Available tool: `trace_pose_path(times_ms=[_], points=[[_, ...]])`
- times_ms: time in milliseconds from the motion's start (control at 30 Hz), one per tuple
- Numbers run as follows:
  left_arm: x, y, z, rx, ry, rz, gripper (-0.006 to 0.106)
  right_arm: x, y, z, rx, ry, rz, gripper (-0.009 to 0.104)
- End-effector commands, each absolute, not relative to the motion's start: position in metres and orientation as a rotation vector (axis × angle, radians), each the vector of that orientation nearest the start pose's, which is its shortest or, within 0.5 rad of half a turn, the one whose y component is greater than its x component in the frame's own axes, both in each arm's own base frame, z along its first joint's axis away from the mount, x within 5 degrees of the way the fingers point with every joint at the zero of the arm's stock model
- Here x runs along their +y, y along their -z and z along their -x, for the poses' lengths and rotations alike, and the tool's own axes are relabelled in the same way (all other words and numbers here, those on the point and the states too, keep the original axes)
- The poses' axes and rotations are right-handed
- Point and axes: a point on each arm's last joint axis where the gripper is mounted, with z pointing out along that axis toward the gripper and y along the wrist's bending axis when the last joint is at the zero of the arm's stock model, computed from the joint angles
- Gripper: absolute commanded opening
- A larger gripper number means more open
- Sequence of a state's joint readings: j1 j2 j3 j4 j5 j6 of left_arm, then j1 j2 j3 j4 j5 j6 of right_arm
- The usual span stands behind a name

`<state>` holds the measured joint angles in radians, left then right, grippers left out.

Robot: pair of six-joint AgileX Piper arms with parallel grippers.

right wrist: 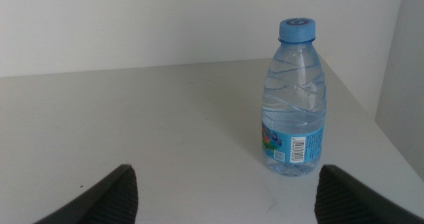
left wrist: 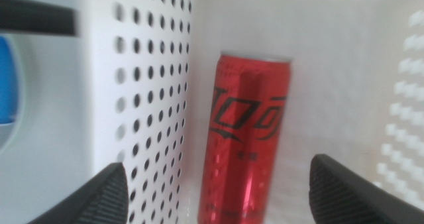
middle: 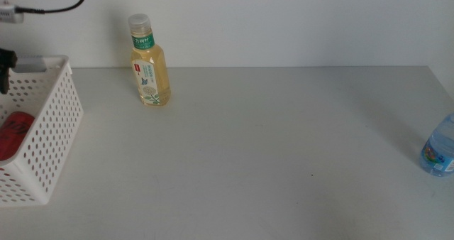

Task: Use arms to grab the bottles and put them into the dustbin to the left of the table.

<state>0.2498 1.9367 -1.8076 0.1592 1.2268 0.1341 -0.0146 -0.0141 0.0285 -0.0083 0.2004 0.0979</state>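
Your left gripper (left wrist: 218,191) hangs over the white perforated plastic dustbin (left wrist: 142,85), fingers (left wrist: 93,197) spread wide and empty, slim red soda can (left wrist: 248,131) lying inside; right fingers (right wrist: 99,194), equally wide, face the small blue-capped water bottle (right wrist: 295,105) on the pale counter (middle: 269,140).

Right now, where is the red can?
The red can lies inside the dustbin at the table's left edge, directly below the open left end effector.

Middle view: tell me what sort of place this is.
Probably a lab or test bench: a bare pale table against a plain white wall, a perforated white bin holding a red can, and two lone bottles.
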Motion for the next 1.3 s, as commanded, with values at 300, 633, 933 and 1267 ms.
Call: trace_pose_path(times_ms=[300, 633, 933, 1267], points=[[0.026, -0.401, -0.302, 2.417, -0.334, 0.056, 0.094, -0.001, -0.198, -0.055, 1.586, -0.038, -0.076, 0.094], [-0.015, -0.397, -0.223, 2.025, -0.166, -0.167, 0.094, -0.001, -0.198, -0.055, 1.586, -0.038, -0.076, 0.094], [-0.014, -0.381, -0.177, 1.986, -0.041, -0.113, 0.094, -0.001, -0.198, -0.055, 1.586, -0.038, -0.076, 0.094], [-0.016, -0.362, -0.153, 1.860, 0.052, -0.089, 0.094, -0.001, -0.198, -0.055, 1.586, -0.038, -0.076, 0.094]])
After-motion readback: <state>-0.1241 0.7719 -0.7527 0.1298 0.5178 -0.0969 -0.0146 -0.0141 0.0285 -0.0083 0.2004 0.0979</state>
